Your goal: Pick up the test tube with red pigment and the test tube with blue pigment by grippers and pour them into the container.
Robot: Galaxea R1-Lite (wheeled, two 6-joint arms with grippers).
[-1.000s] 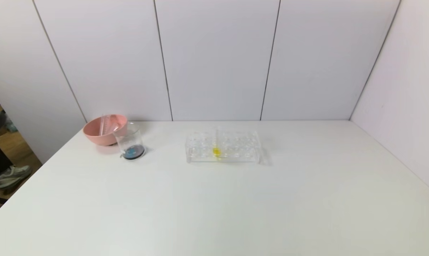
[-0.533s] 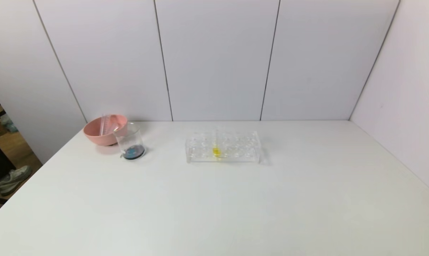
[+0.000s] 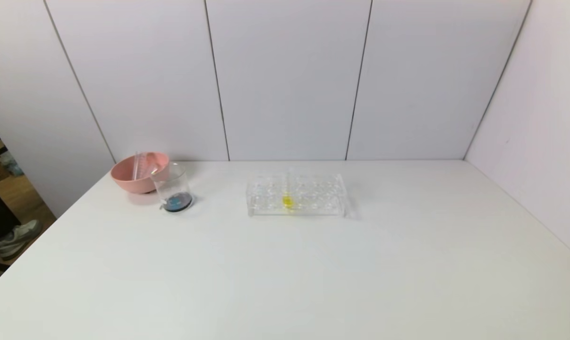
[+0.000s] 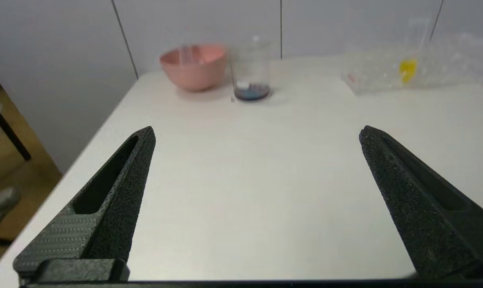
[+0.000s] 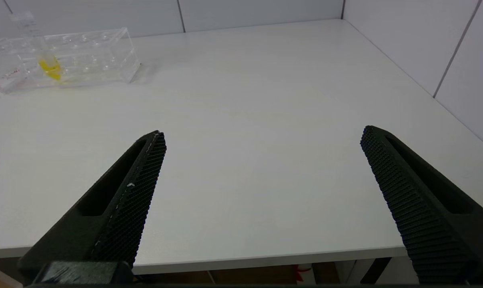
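Note:
The container, a clear beaker, stands at the back left of the table with dark blue-purple liquid in its bottom; it also shows in the left wrist view. No tube with red or blue liquid is in view. Clear tubes lean inside the pink bowl. My left gripper is open and empty over the table's front left, far short of the beaker. My right gripper is open and empty over the table's front edge. Neither gripper shows in the head view.
A clear tube rack stands at the back middle and holds one tube of yellow liquid. It also shows in the right wrist view. The pink bowl touches the beaker's far left side. White walls close the back and right.

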